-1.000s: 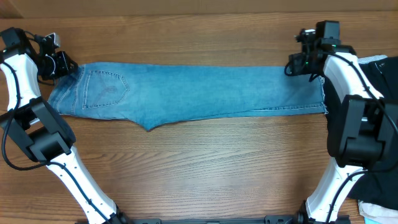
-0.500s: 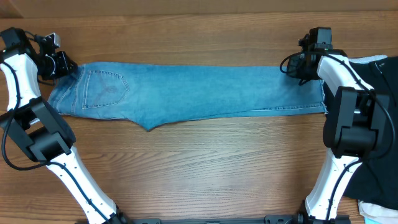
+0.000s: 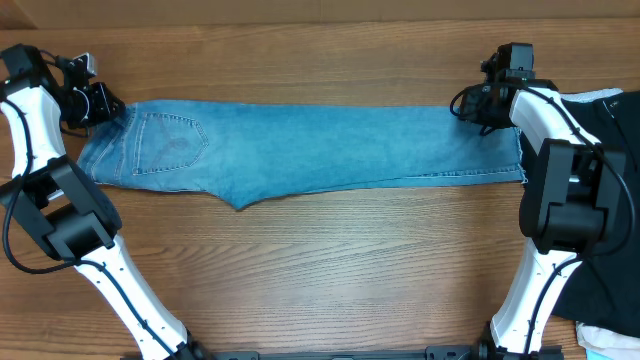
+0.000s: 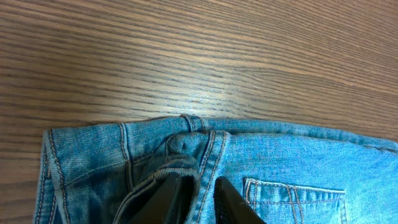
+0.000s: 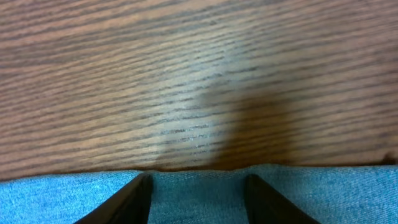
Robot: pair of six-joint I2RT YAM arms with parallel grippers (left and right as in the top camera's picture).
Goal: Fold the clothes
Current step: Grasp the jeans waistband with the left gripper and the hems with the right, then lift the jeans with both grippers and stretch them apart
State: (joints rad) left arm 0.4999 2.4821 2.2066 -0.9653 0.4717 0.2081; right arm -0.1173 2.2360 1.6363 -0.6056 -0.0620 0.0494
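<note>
You will find the left gripper [image 3: 103, 103] at the far-left end of the table [image 3: 330, 270], on the waist corner of the jeans [image 3: 320, 145]. In the left wrist view its fingers [image 4: 165, 199] stand almost together, pinching a raised fold of the waistband [image 4: 143, 134]; the lower frame edge cuts off most of each finger.

The jeans are light blue denim, lying flat and lengthwise across the far half of the table, waist to the left, legs running right. One stitched back pocket [image 3: 170, 140] faces up near the waist. The crotch forms a point toward the near side. The hem [image 3: 522, 150] at the right end is frayed.

The right gripper [image 3: 478, 108] sits over the far corner of that hem, and its arm hides the corner from overhead. In the right wrist view its fingers [image 5: 134, 199] are spread apart over the denim edge, holding nothing; you cannot tell whether they touch the cloth.

A black garment [image 3: 625, 130] lies past the hem, cut off by the frame. A white cloth [image 3: 600, 340] shows only in part at the near-right corner.
</note>
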